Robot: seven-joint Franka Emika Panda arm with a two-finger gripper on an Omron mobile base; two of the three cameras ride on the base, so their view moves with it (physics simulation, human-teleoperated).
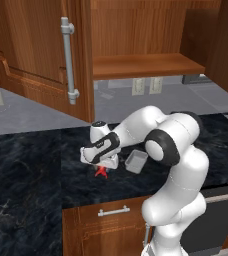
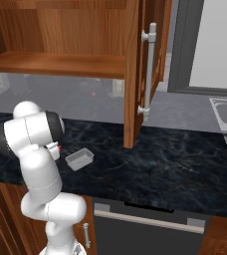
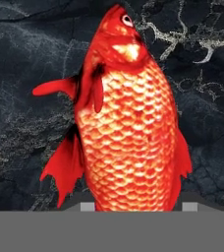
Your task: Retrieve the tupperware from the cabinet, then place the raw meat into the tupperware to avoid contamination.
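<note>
The raw meat (image 3: 126,123), which up close is a bright orange-red scaled fish with fins and a pale eye, lies on the dark marbled bench (image 1: 26,170) and takes up the middle of the hand view, head toward the top of that frame and tail running down under the bottom edge. In the left base view it shows as a small red scrap (image 1: 101,172) at centre, directly below the gripper (image 1: 104,164), which points down at it from the bent white arm. The fingers sit low around the fish, but whether they are wide, narrow or already pressing its sides cannot be told, since the hand's body hides them in the base views. The tupperware (image 1: 136,161), a shallow pale grey tray, rests on the bench just to the right of the gripper in the left base view, apart from the fish; in the right base view it lies left of centre (image 2: 79,159). The cabinet (image 1: 136,35) stands open across the top of both base views, its wooden shelf (image 1: 146,65) bare and its door (image 1: 36,55) with the silver bar handle (image 1: 70,60) swung out at upper left in the left one and right of centre in the right one.
</note>
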